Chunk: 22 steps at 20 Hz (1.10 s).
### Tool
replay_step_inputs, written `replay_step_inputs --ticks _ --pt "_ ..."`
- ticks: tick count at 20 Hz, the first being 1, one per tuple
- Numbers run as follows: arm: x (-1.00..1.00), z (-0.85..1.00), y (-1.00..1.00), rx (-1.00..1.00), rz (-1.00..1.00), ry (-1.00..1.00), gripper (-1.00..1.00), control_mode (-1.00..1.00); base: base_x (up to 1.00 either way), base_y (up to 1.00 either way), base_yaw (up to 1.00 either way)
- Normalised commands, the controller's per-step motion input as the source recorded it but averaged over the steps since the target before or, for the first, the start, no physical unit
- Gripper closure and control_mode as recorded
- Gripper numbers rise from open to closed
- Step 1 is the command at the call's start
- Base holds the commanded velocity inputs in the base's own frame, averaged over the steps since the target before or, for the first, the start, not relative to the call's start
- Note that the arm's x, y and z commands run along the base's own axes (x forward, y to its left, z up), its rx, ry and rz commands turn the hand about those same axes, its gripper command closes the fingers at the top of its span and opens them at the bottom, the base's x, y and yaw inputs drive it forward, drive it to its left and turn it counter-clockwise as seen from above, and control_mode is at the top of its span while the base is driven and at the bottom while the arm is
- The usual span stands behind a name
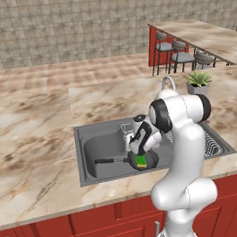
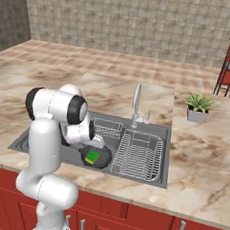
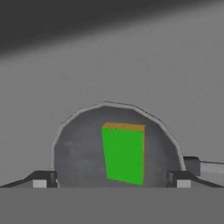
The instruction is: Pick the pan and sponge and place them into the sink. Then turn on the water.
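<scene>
Sponge [image 1: 140,161] and pan [image 1: 149,160] both lie in the sink [image 1: 95,147] in the left base view, the green block resting inside the pan, whose long handle points away to the left across the basin floor; the gripper [image 1: 138,150] hangs just above them, and the curved faucet [image 1: 167,81] peeks out behind the arm's elbow. From the right base view the pan [image 2: 100,157] sits at the near side of the basin beside the ribbed draining rack [image 2: 138,154], the sponge [image 2: 92,157] on its dark bottom, and the faucet [image 2: 136,105] stands at the back rim, with no stream showing from it. Looking down along the hand, the fingers [image 3: 40,180] stand spread wide to either side of the sponge [image 3: 124,153], holding nothing and clear of it. Both things appear placed, so the step in hand is likely the water: the arm would do well to lift straight up out of the basin before swinging back, so as not to knock the pan, and then approach the faucet's lever at the rear.
</scene>
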Motion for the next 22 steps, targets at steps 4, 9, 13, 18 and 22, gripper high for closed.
replay_step_inputs --ticks 4,9,13,18,22 --pt "-0.42 0.51 -0.08 0.00 0.03 -0.12 -1.00 -1.00 0.00 0.00 0.00" --pt "-0.44 0.33 0.01 0.00 0.00 -0.17 -1.00 -1.00 0.00 0.00 0.00" --pt "-0.50 0.49 0.00 0.03 0.00 -0.11 -1.00 -1.00 0.00 0.00 0.00" --pt "-0.46 0.57 0.00 0.05 0.00 -0.07 -1.00 -1.00 0.00 0.00 0.00" --pt "-0.41 0.57 0.00 0.05 0.00 -0.07 -1.00 -1.00 0.00 0.00 0.00"
